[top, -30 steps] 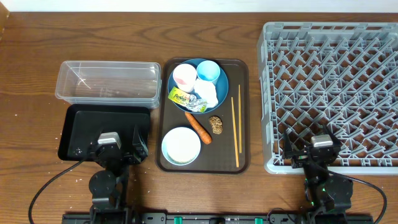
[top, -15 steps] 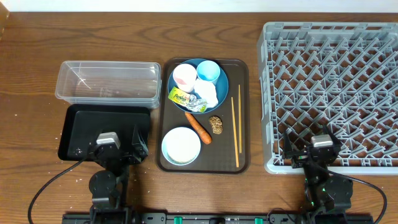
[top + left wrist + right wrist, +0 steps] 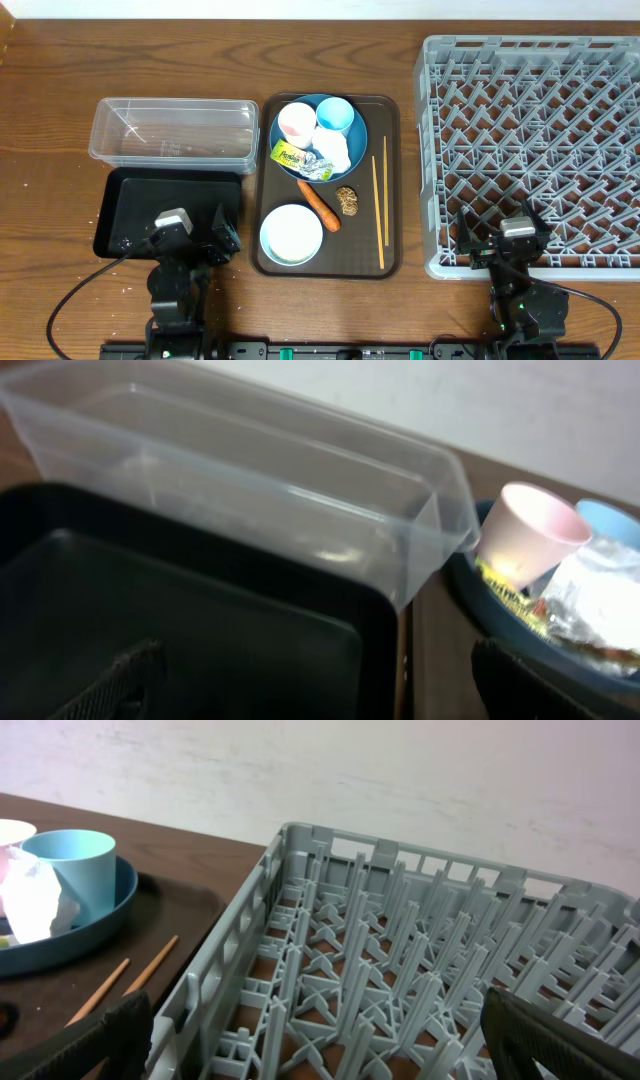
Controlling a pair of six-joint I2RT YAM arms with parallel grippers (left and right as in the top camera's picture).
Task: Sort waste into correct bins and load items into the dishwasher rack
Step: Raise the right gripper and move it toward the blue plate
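Crumpled white napkin (image 3: 334, 150) sits inside the dark-blue bowl (image 3: 359, 140), beside the pink cup (image 3: 296, 122). Probably light, soft, squashy; pinch a top fold. Left hand (image 3: 190, 230) and right hand (image 3: 502, 226): fingers apart, empty, well away from the bowl.

A dark brown wooden table with a strong grain running left to right (image 3: 200, 60) filled the overhead view. Along its far edge ran a plain off-white wall (image 3: 300, 8), which both wrist views showed rising matte behind the tabletop. The light was soft and even, casting only faint shadows. A tan corner of something too cropped to identify (image 3: 4, 35) sat at the far left edge.
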